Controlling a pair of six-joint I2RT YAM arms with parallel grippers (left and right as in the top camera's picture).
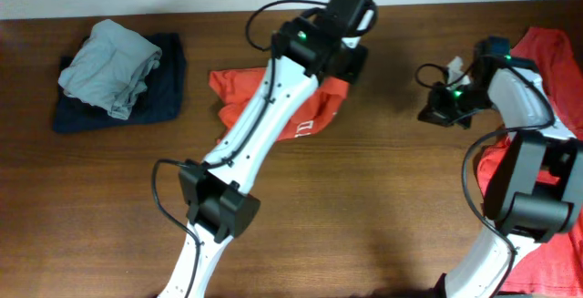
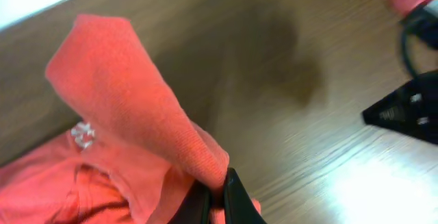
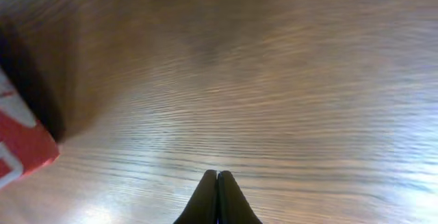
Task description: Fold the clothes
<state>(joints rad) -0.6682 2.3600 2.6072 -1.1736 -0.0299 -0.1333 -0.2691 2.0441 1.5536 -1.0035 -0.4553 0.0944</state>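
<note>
Coral T-shirt (image 1: 239, 87) lies crumpled mid-table in the overhead view, my left gripper (image 1: 352, 61) at its right edge and my right gripper (image 1: 434, 112) well apart over bare table (image 1: 383, 207). From my left wrist, the jaws are clenched on a raised fold of fabric; so thin a pinch could slip free under a pull. From my right wrist, the jaws are pressed together, holding nothing.

Dim warm light, glare on table (image 2: 363, 183), wrist views blurred

Wooden table (image 1: 364, 198) bears coral T-shirts (image 1: 232, 87) (one far right) and grey-navy garments (image 1: 118, 79).
</note>
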